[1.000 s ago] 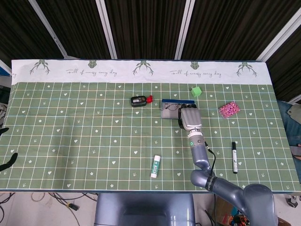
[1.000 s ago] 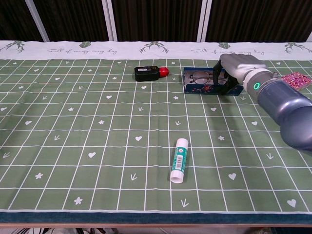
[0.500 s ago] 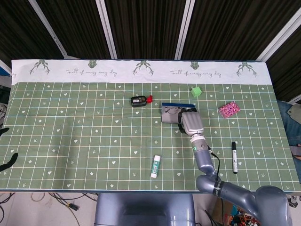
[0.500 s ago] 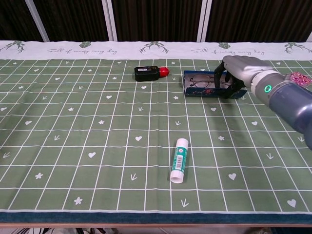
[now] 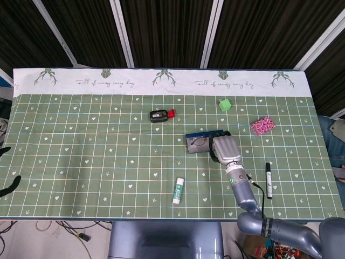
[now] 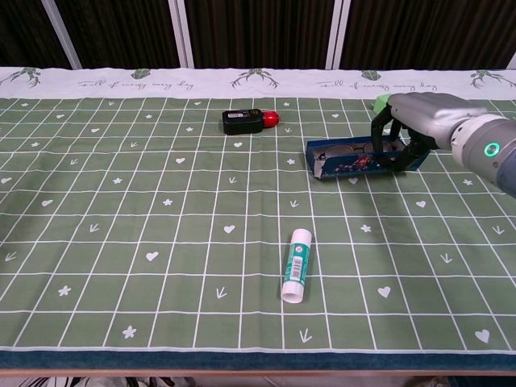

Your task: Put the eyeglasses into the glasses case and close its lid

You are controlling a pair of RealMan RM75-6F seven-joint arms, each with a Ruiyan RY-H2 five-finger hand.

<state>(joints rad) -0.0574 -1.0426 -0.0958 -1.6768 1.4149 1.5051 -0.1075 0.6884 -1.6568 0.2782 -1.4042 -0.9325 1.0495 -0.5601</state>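
The dark blue glasses case (image 5: pixel 195 142) (image 6: pixel 355 159) lies open right of centre, its right end tilted up off the cloth. The eyeglasses (image 5: pixel 197 143) (image 6: pixel 339 149) lie inside it, partly hidden by the case wall. My right hand (image 5: pixel 227 149) (image 6: pixel 413 118) grips the case's right end, fingers curled over its rim. At the far left edge of the head view only two dark fingertips (image 5: pixel 11 186) of my left hand show, apart, with nothing between them.
A black device with a red end (image 5: pixel 159 115) (image 6: pixel 244 121) sits behind the centre. A glue stick (image 5: pixel 178 190) (image 6: pixel 297 264) lies near the front. A green cube (image 5: pixel 225 104), a pink patterned item (image 5: pixel 262 125) and a marker (image 5: pixel 268 180) are at the right.
My right hand has drawn the case, with the eyeglasses in it, nearer the front edge and raised its right end. The left hand has not moved.
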